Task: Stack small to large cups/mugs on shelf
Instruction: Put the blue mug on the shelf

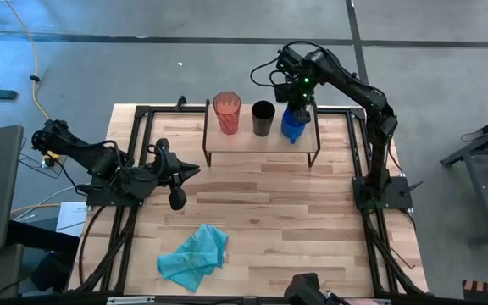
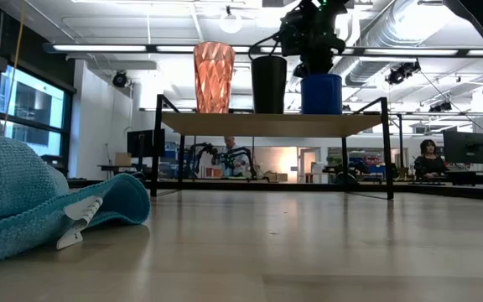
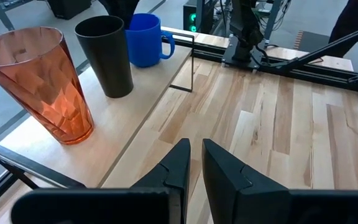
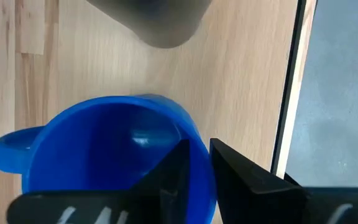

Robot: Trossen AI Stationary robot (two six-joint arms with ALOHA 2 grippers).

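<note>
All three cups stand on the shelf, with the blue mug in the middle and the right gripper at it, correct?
Not quite: the black cup stands in the middle, as the high view shows. The blue mug is at the end of the shelf, opposite the red tumbler, under the right gripper.

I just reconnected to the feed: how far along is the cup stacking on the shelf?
Done: the red-orange tumbler, black cup and blue mug all stand in a row on the shelf, tallest to shortest. In hand: the right gripper is at the mug, fingers straddling its rim. Left: letting go and pulling clear. The left gripper waits high over the table, nearly closed, empty.
</note>
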